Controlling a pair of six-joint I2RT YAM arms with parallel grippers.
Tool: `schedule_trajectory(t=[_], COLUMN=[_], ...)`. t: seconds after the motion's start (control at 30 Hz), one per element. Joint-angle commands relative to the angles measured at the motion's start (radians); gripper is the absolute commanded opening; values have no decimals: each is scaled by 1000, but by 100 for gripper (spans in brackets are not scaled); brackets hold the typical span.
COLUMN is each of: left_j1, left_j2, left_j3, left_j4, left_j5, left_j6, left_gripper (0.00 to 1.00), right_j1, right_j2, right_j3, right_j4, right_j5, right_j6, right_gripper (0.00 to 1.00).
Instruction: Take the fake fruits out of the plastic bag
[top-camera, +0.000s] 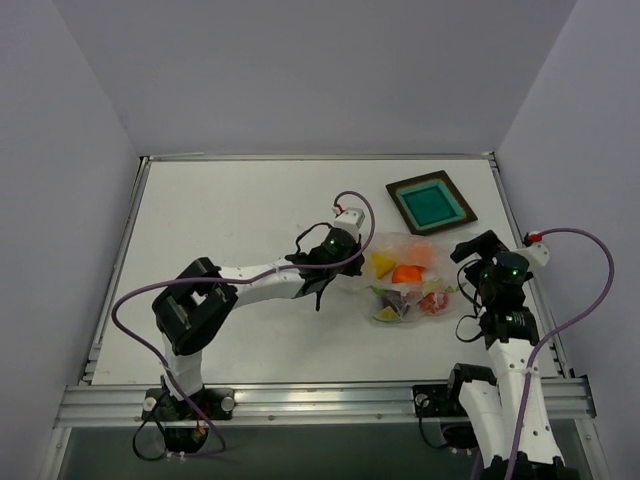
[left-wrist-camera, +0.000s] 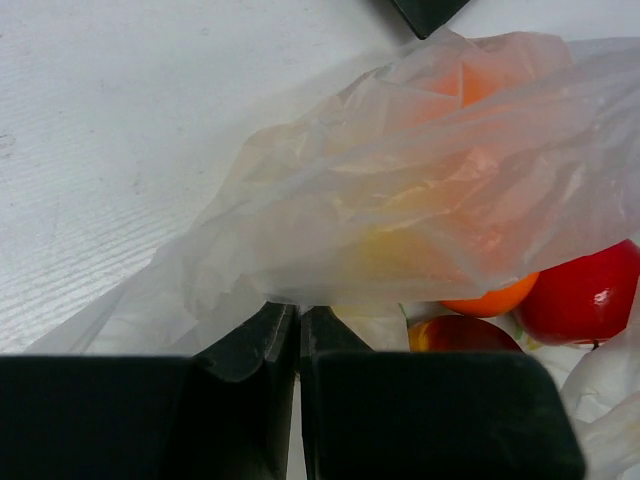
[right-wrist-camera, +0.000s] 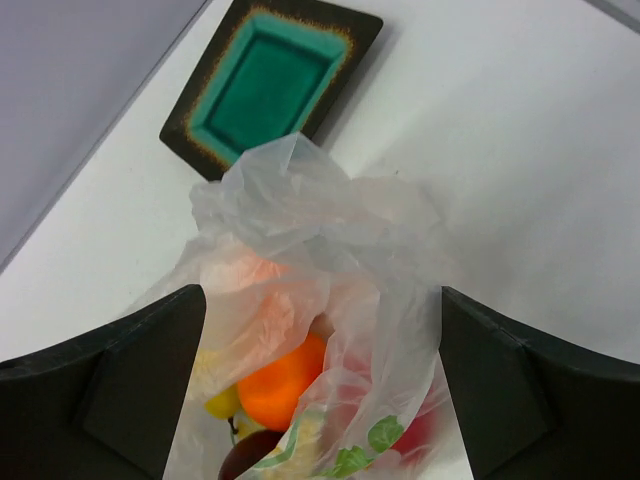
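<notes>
REMOTE DESK, OVERHEAD AND WRIST VIEWS: On the white desk (top-camera: 230, 220), right of centre, the clear plastic bag (top-camera: 405, 285) printed with citrus slices lies crumpled, with the fake fruits (top-camera: 400, 272) inside it. My left pincer (left-wrist-camera: 297, 312) is pressed together on a fold of the film at the bag's left side. Its wrist camera shows two dark fingers closed tip to tip, with the plastic rising from between them. My right pincer (right-wrist-camera: 320, 300) stands spread wide at the bag's right side, one finger on each side of the bunched top. I cannot tell whether either finger touches the film.

From above, through the plastic, I make out a yellow pear (top-camera: 382, 264) at the left and an orange ball (top-camera: 408, 272) just beside it. A paler orange shape (top-camera: 421, 253) sits behind that, and a red apple (top-camera: 434, 301) lies toward the near right. A dark reddish-purple shape (top-camera: 391, 297) sits near the bag's near edge, and I cannot say what it is. In the left wrist view the apple and an orange ball sit side by side under the raised film. A dark square tray (top-camera: 431, 203) with a teal centre lies flat just beyond the bag, toward the desk's far right corner, apart from both pincers.
</notes>
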Motion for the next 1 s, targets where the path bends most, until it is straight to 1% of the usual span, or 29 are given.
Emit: schedule_trajectory(t=[0.0,0.1,0.13,0.2,0.23,0.33,0.4,0.43,0.5,0.53,0.57,0.6,0.63,0.67,0.7,0.73,0.77,0.8,0.83,0.87,0.97], left_j1=[-24,-30,-33,-38,-41,-42,-42,-42,-42,-42,-42,-42,-42,-42,-42,-42,-42,-42,-42,-42,-44], left_j2=[-83,-91,-93,-91,-91,-87,-85,-85,-87,-87,-87,-88,-88,-88,-87,-88,-87,-85,-84,-84,-87], left_j3=[10,16,16,22,24,30,36,37,39,42,42,44,44,45,47,47,50,50,51,53,51], left_j4=[12,5,5,0,-6,-11,-14,-14,-15,-18,-17,-18,-17,-17,-17,-15,-15,-15,-14,-14,-15], left_j5=[-40,-45,-46,-56,-62,-66,-66,-68,-71,-71,-71,-70,-71,-71,-70,-70,-66,-65,-62,-62,-62], left_j6=[22,25,28,34,37,40,41,43,43,45,45,45,45,43,43,43,42,41,40,38,41], left_gripper=[2,2,2,2,2,2,2,2,2,2,2,2,2,2,2,2,2,2,2,2,2], right_j1=[49,54,61,77,86,103,124,130,141,141,141,141,143,143,143,146,149,160,160,190,274], right_j2=[-55,-99,-102,-93,-75,-58,-59,-61,-64,-61,-61,-61,-52,-46,-38,-18,-6,12,43,58,92], right_j3=[55,139,151,177,182,199,222,231,266,282,295,323,334,340,343,334,325,316,284,264,193], right_j4=[-98,-120,-118,-111,-111,-123,-138,-141,-144,-146,-146,-144,-135,-131,-124,-109,-104,-104,-101,-101,-85], right_j5=[125,134,119,62,45,41,82,135,166,168,159,142,113,34,-10,-80,-187,-224,-252,-277,-254], right_j6=[-29,-52,-53,-59,-67,-101,-121,-125,-130,-127,-124,-121,-122,-121,-118,-110,-110,-110,-119,-125,-122], right_gripper=[91,90,82,72,53,30,30,40,59,74,78,79,71,61,49,29,25,18,15,14,11])
